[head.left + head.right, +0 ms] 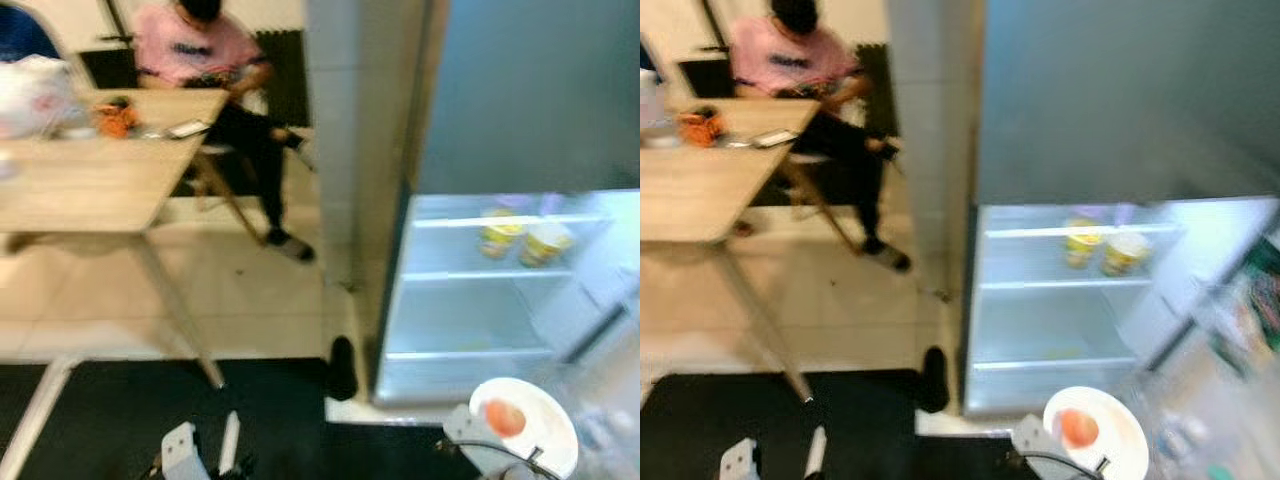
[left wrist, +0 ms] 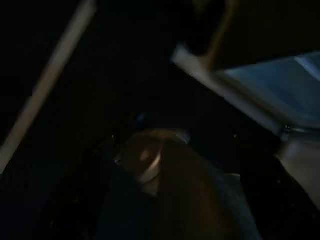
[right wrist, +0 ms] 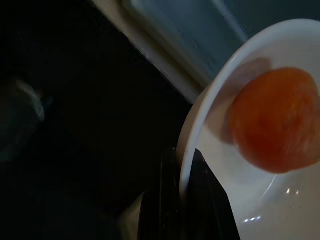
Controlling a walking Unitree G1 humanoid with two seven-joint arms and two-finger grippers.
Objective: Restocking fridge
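White plate (image 1: 540,432) carrying an orange fruit (image 1: 505,417) sits at our five o'clock before the open fridge (image 1: 480,300), our right gripper (image 3: 184,200) clamped on its rim; the left gripper's (image 1: 205,452) fingers we cannot tell.

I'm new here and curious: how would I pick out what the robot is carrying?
Find the open fridge on the right. Just below it, the right gripper pinches the rim of a white plate. Unlike the yellow tubs inside, it carries one round orange fruit.

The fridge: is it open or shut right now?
Open. The fridge shows its lit white shelves, with yellow tubs on the upper one; its door is swung aside.
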